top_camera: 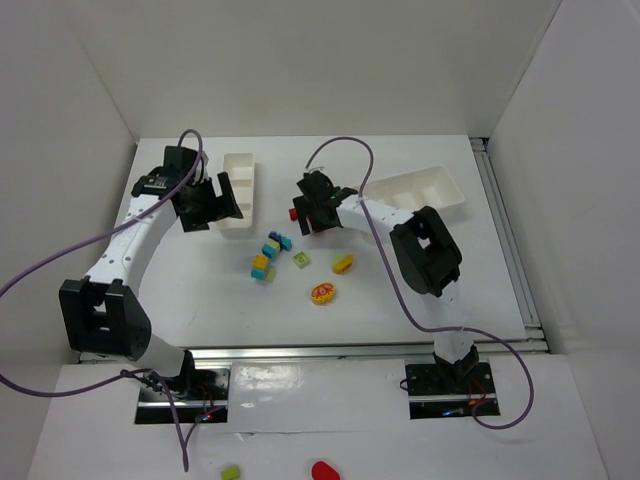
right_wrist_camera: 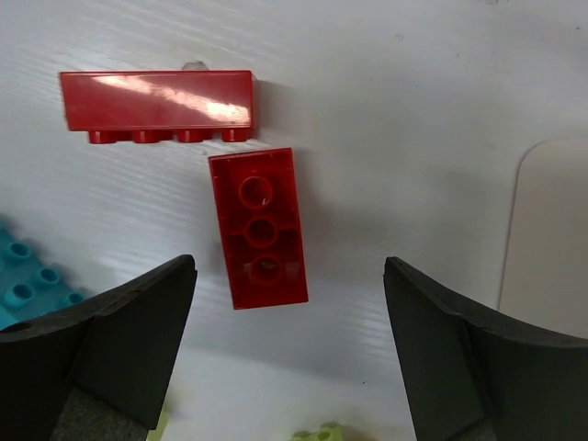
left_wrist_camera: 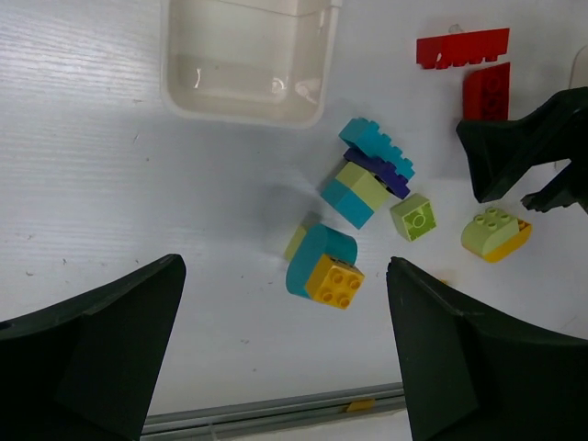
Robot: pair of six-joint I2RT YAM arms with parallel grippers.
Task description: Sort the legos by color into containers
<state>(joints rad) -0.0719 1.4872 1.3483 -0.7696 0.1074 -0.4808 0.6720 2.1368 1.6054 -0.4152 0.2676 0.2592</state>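
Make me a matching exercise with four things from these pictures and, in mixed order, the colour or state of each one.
Things:
1. long brick in the right wrist view
2. short brick beside it
3. tray compartment in the left wrist view
4. left tool

States:
a. open, holding nothing
b. red, hollow underside facing up
c. white, with nothing in it
d. red, lying on its side

Pairs: 1-d, 2-b, 3-c, 4-a.
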